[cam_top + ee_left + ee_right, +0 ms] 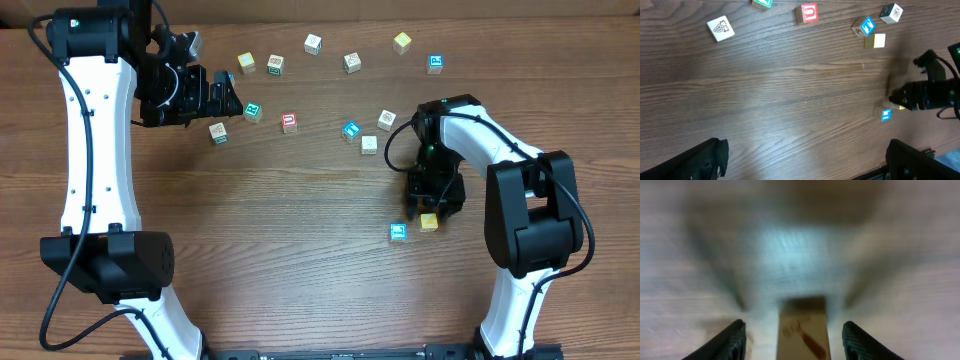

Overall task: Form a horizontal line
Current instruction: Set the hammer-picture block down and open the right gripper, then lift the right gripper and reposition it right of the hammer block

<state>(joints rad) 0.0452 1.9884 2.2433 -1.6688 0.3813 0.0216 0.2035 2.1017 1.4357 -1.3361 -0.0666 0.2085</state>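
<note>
The horizontal line (399,232) at the table's right front consists of two tiny cubes. A teal-topped cube (886,115) lies on the left and a yellow cube (429,221) just to its right; whether they touch I cannot tell. My right gripper (432,205) points down over the yellow cube. In the right wrist view this gripper (795,325) is open, and the wooden cube (802,332) stands between the fingers with a gap on each side. My left gripper (228,95) hovers wide open at the back left, and in its own view (805,150) it holds nothing.
Several loose cubes lie scattered across the back of the table, among them a red one (289,122), a green one (253,111), a blue one (351,130) and a plain one (369,144). The right arm's base (447,349) stands at the table's front edge.
</note>
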